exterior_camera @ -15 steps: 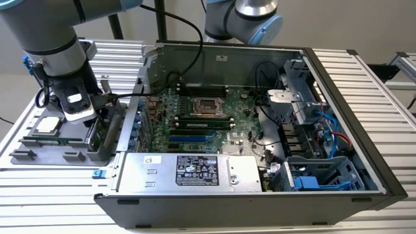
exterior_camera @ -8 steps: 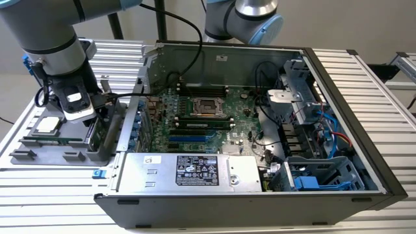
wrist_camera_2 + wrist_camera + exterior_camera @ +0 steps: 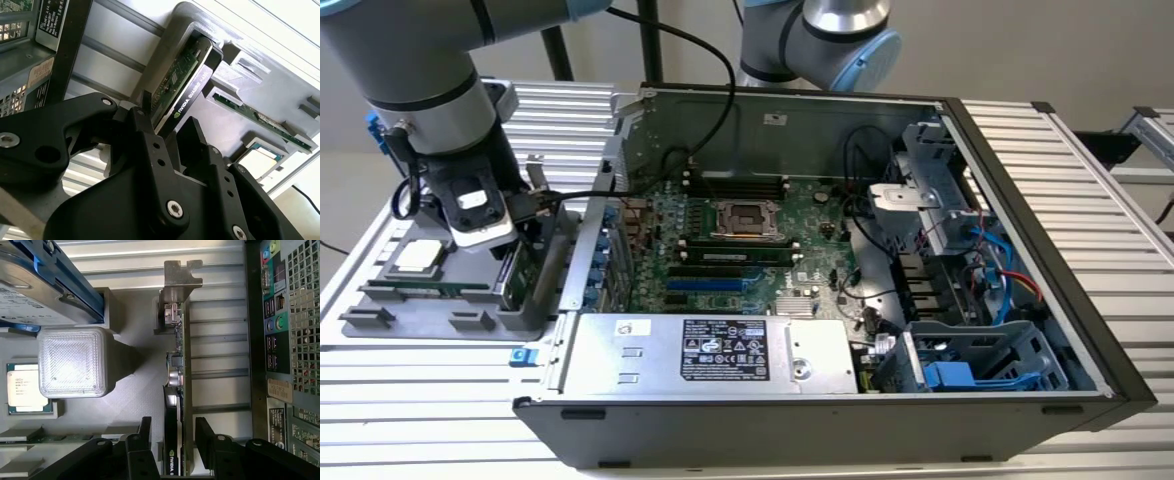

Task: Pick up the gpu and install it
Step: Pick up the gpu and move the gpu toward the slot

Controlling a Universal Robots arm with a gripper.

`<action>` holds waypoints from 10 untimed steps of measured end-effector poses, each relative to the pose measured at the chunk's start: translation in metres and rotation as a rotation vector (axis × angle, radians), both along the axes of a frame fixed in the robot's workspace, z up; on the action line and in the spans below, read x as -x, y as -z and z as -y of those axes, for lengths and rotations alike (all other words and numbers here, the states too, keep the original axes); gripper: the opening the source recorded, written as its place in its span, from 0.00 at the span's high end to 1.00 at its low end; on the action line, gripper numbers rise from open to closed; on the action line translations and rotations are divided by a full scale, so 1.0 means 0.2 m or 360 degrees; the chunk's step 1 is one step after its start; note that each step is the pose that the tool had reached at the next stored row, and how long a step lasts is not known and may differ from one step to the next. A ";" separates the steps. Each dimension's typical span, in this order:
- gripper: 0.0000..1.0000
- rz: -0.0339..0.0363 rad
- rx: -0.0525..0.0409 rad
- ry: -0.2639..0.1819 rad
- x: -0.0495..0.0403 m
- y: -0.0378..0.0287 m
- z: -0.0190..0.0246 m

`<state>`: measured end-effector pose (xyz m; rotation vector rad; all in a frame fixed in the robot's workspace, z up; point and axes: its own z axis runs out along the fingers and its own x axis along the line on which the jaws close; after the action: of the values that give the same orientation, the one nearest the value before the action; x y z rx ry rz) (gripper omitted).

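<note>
The gpu (image 3: 520,272) stands on edge in a slot of the grey parts fixture (image 3: 400,312), at the exterior view's left beside the open computer case (image 3: 1014,200). In the first wrist view the gpu (image 3: 176,370) shows its green board, black shroud and silver end bracket (image 3: 182,275). My gripper (image 3: 174,421) hangs right over it, open. One black finger sits on each side of the card, with small gaps showing. In the second wrist view the gripper (image 3: 169,110) straddles the near end of the gpu (image 3: 187,85).
The fixture also holds a silver hard drive with blue rails (image 3: 45,280), a processor chip (image 3: 27,387) and a narrow green memory stick (image 3: 260,120). Inside the case lie the motherboard (image 3: 734,240) and a power supply (image 3: 707,350). The case's rear panel (image 3: 285,340) is close beside the gpu.
</note>
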<state>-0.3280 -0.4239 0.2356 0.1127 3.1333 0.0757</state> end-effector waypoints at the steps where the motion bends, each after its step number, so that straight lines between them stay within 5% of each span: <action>1: 0.00 0.0000 0.0000 0.0000 0.000 0.000 0.000; 4: 0.00 0.0000 0.0000 0.0000 0.000 0.000 0.000; 5: 1.00 0.0000 0.0000 0.0000 0.000 0.000 0.000; 10: 1.00 0.0000 0.0000 0.0000 0.000 -0.001 0.000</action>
<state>-0.3280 -0.4239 0.2358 0.1127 3.1333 0.0757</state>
